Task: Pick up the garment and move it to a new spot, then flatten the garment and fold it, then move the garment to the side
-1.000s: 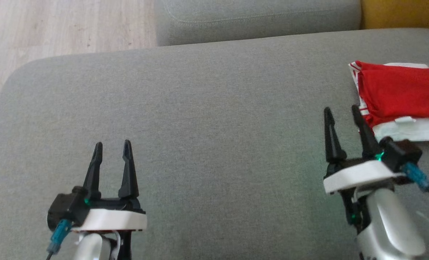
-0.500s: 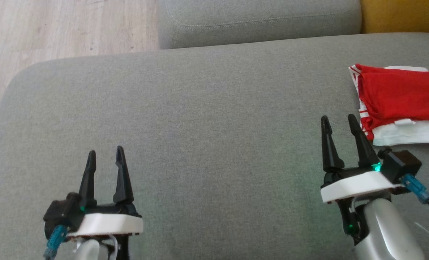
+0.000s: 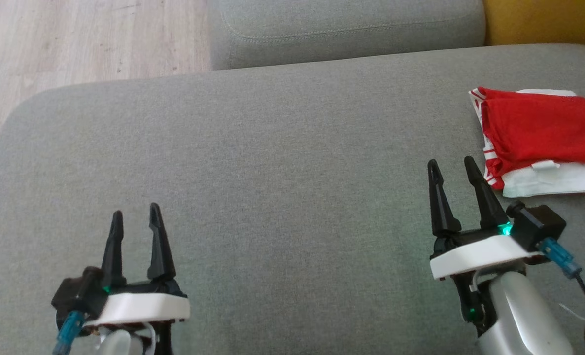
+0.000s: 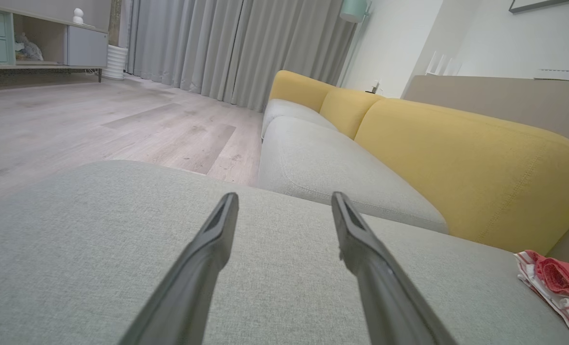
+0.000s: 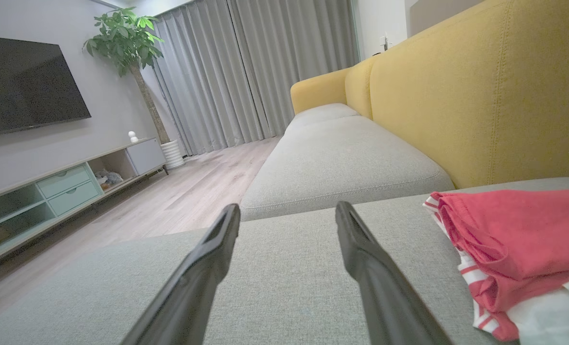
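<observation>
Now, in the head view, the red-and-white garment is lying folded at the frame's right edge on the grey sofa cushion, probably set aside as the task asks. The right end effector is hovering just beside it, spread and empty. The left end effector, lower left, is likewise spread, well apart. In the left wrist view, the yellow backrest is rising at right, blocking nothing. In the right wrist view, the garment is sitting lower right.

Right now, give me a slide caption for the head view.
Left end effector and right end effector open over grey cushion; folded red-and-white garment at right.
</observation>
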Robot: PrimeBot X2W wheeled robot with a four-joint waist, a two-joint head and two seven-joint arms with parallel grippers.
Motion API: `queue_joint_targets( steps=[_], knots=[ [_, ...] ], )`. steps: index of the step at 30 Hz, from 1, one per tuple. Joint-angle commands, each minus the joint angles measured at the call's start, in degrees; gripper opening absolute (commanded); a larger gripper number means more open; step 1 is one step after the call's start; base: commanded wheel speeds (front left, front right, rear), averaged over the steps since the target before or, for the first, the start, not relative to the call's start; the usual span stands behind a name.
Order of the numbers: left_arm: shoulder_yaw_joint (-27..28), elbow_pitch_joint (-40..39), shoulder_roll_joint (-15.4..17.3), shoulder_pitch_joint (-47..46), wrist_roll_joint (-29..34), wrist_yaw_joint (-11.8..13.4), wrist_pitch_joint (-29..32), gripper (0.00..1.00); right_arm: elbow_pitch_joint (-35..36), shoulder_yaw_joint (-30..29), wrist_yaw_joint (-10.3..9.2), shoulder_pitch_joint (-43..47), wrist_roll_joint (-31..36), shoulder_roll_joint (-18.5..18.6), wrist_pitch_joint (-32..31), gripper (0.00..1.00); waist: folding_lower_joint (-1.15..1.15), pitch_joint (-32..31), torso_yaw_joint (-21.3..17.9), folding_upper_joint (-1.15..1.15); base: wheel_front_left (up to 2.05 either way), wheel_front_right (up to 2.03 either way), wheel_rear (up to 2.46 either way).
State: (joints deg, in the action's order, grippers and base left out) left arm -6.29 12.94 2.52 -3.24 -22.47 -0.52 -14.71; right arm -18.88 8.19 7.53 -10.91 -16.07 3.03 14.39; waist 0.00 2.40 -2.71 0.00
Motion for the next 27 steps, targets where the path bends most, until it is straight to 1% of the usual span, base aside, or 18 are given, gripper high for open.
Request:
queue_joint_targets(
  steps=[1,8,9,11,27],
  knots=[
    [2.19,-1.85,0.36,-1.48,-0.12,0.18,-0.29,1.00,2.23,1.51,-0.04,-0.50,-0.35,-0.15,0.61,1.00,0.00,0.01,-0.06,0.00,0.00,0.00,0.00],
    [2.38,-1.84,0.36,-1.09,-0.57,0.46,-0.29,1.00,2.20,2.28,-0.04,-0.18,-0.65,-0.15,0.61,1.00,0.00,-0.32,-0.20,0.00,0.00,0.00,0.00],
    [0.56,-0.05,0.01,0.09,-0.31,0.10,0.00,0.00,0.00,0.83,0.00,0.14,-0.19,0.00,0.00,0.00,0.00,-0.33,-0.21,0.00,0.00,0.00,0.00],
    [0.51,2.68,-0.07,0.76,-0.40,0.00,0.05,0.00,-2.46,0.84,0.00,1.44,-0.24,-0.07,-0.07,0.00,0.00,-0.34,-0.22,0.00,0.00,0.00,0.00],
    [1.99,2.54,-0.01,0.29,-8.73,-0.84,2.61,0.00,-1.53,-0.37,-0.01,1.89,-9.94,0.41,-2.05,0.00,0.00,-0.56,0.14,0.00,0.00,0.00,0.00]
  ],
)
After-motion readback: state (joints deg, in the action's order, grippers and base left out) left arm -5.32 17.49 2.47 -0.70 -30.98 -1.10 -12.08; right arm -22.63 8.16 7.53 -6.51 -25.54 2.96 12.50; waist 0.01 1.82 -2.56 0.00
